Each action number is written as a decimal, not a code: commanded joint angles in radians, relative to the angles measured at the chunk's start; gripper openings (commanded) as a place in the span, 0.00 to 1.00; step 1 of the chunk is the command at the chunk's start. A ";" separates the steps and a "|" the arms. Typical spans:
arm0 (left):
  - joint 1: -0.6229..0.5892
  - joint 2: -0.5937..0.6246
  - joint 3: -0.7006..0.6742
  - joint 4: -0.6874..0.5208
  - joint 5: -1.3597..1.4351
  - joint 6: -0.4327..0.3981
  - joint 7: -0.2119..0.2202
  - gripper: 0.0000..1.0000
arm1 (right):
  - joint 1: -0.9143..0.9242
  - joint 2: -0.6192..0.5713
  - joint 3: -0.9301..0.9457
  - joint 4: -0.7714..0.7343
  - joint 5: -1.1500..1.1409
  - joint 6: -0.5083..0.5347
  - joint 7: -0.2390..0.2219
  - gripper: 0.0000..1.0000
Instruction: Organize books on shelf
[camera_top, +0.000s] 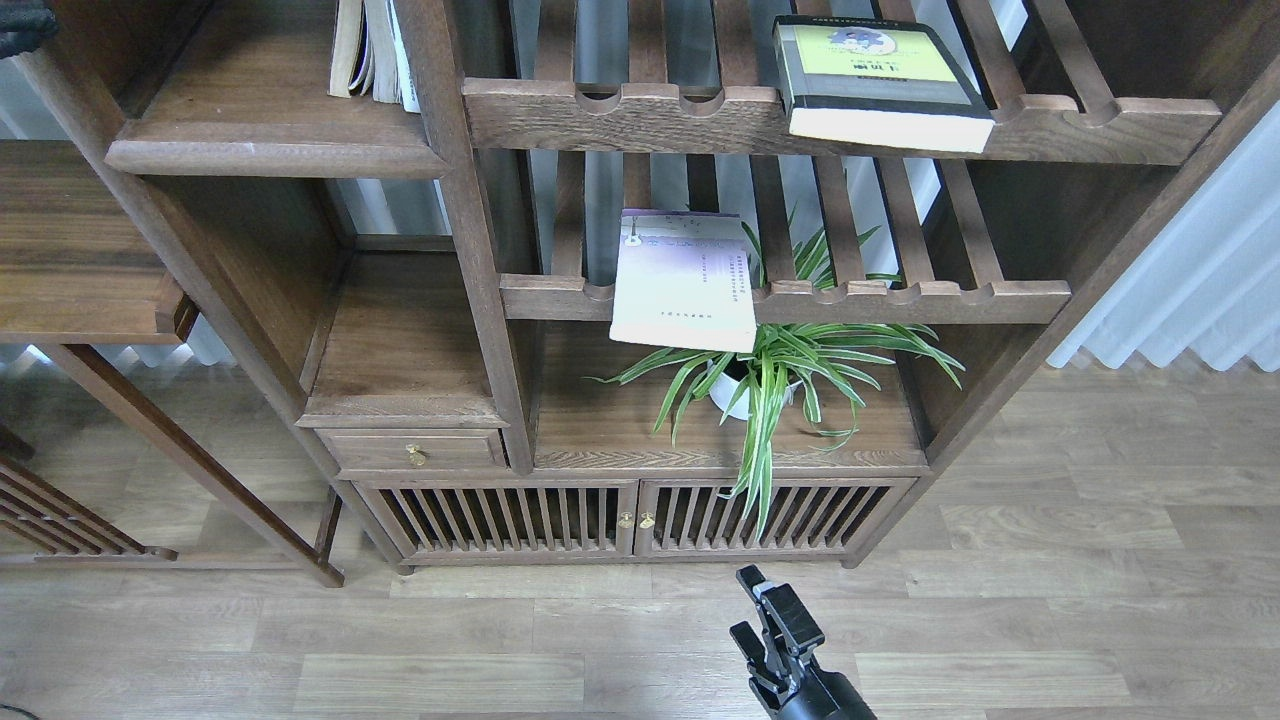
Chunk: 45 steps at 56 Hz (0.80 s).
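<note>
Books: upright volumes (368, 50) stand on solid shelf (270, 150), top left | yellow-green book (880, 80) lies flat on upper slatted rack (650, 115), overhanging its rail | lavender paperback (685, 280) overhangs lower rack (900, 300) above spider plant (770, 370) | right end effector (775, 625) low over open floor (1050, 600), fingers slightly apart.

lavender book (683, 285) flat, overhanging rack | yellow-green book (880, 80) flat (higher rack)

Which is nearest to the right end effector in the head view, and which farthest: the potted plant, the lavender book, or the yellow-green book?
From the right end effector:
1. Potted plant, on the low board above it.
2. Lavender book, on the middle slatted rack.
3. Yellow-green book, on the top rack, to the right.
</note>
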 joint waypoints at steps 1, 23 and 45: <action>-0.005 0.015 -0.008 -0.020 0.030 0.000 0.015 0.06 | 0.002 0.000 0.000 0.001 0.000 0.000 0.000 0.99; -0.047 0.041 -0.006 -0.054 0.050 0.000 0.040 0.07 | 0.002 0.000 0.000 0.001 0.000 0.000 0.000 0.99; -0.028 -0.195 -0.103 -0.002 0.006 0.000 -0.071 0.06 | -0.011 -0.001 0.000 0.010 0.000 0.000 0.000 0.99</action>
